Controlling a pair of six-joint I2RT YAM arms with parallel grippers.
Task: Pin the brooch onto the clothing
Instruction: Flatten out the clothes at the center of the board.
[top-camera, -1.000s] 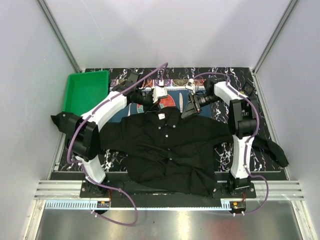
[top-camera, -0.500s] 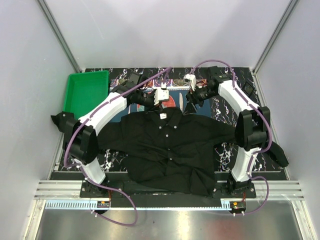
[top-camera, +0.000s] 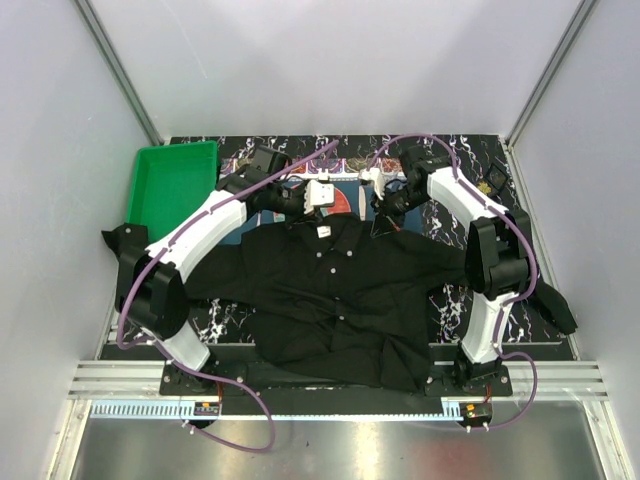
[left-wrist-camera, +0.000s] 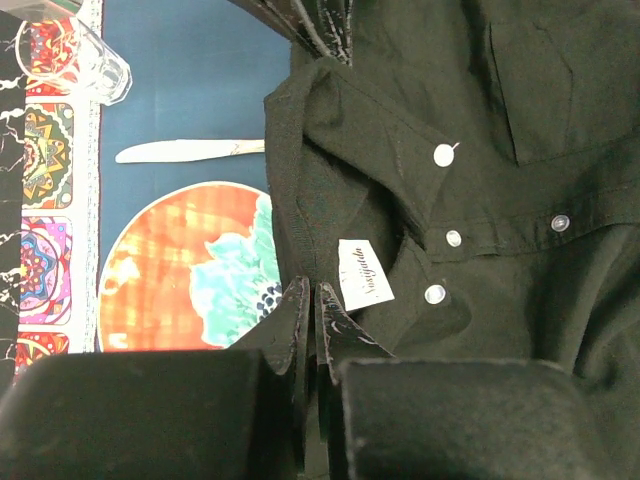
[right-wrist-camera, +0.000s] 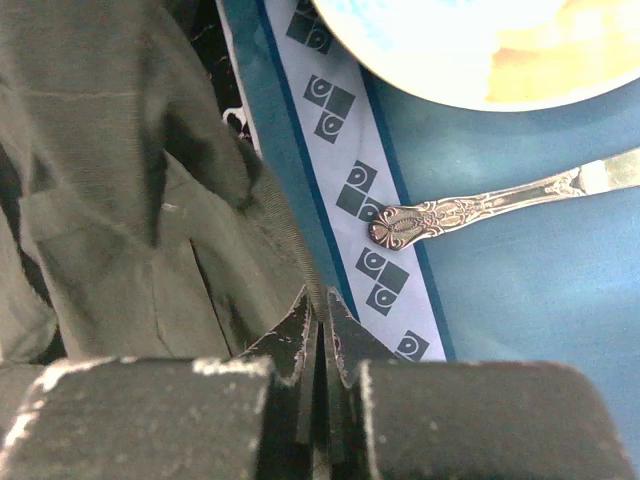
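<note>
ROBOT ARMS TAKE HOLD AT THE COLLAR: A black shirt (top-camera: 330, 290) lies spread across the middle of the counter (top-camera: 228, 318). Its collar (left-wrist-camera: 330, 130) points to the far edge and its hem reaches the near edge, so the garment's long axis runs near to far.

Both arms work at the far end of the shirt. The left gripper (left-wrist-camera: 308, 315), jaws pressed together, sits at the collar's edge just beside the white neck label (left-wrist-camera: 365, 273). It appears to have a fold of the cloth pinched. The right gripper (right-wrist-camera: 318, 318), jaws drawn almost together, seems to bite the shirt's corded edge on the right-shoulder side, where the cloth overlaps the blue placemat (right-wrist-camera: 520, 300). The two grippers stand near each other, the left on the collar and the right just to its right.

From both grippers the shirt front lies toward the near edge, with nothing resting on it. The brooch can be made out in the top view at the counter's far-right corner, so the right arm is nearer to it. A green tray (top-camera: 170, 185) sits at the counter's far-left corner.
</note>
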